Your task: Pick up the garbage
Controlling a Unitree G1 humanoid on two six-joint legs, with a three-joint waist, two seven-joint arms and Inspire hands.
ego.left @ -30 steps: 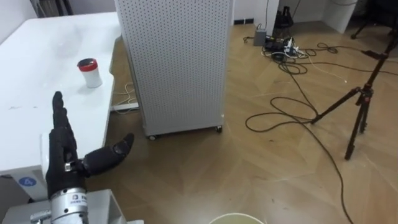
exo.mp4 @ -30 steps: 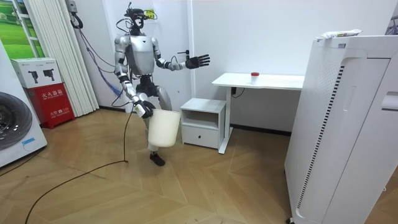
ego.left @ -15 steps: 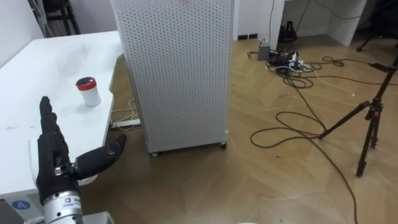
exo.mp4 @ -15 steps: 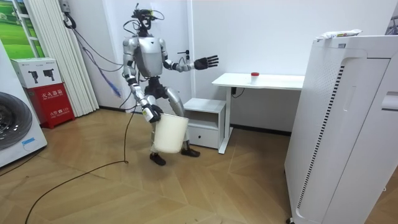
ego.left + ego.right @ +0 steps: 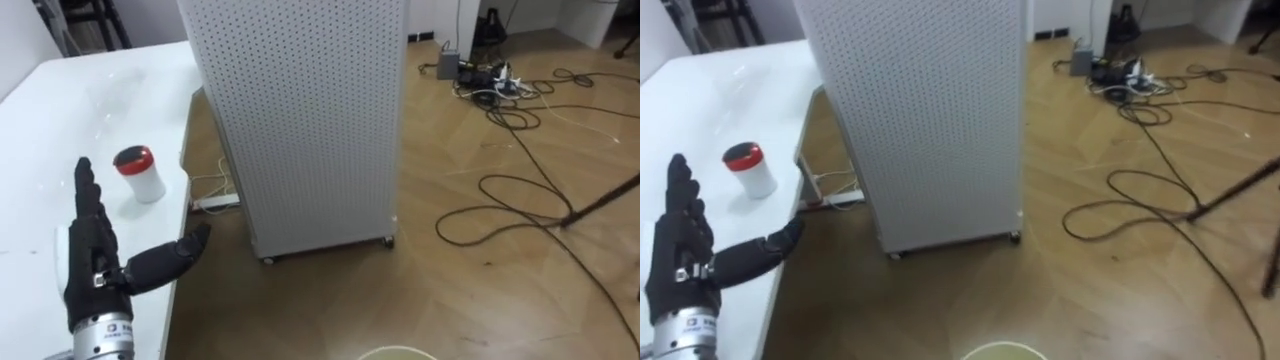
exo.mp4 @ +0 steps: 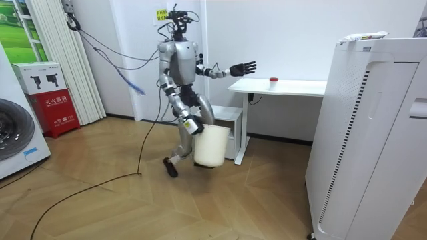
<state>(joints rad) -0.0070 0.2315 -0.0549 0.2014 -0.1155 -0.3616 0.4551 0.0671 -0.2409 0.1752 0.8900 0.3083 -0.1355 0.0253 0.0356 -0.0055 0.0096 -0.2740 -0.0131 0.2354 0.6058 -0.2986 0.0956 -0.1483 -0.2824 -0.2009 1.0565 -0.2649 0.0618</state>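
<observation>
A small white cup with a red lid (image 5: 138,172) stands on the white desk (image 5: 50,120), and it is the red-topped cup (image 6: 273,80) in the room view. My left hand (image 5: 96,262) is raised open over the desk's near edge, fingers straight and thumb out, a short way short of the cup. In the room view I am mid-stride beside the desk, left hand (image 6: 241,68) stretched toward it. My right hand (image 6: 191,125) hangs low, curled on the rim of a white bin (image 6: 210,145). The bin's rim (image 5: 395,353) peeks in at the bottom edge.
A tall white perforated cabinet (image 5: 300,110) on casters stands right of the desk. Black cables (image 5: 520,190) sprawl over the wooden floor beyond it. A white drawer unit (image 6: 223,127) sits beside the desk. A washing machine (image 6: 17,137) is at the room view's left.
I have walked closer to the desk, carrying the bin along. The left hand stays raised and open. The eye view has shifted with the walk.
</observation>
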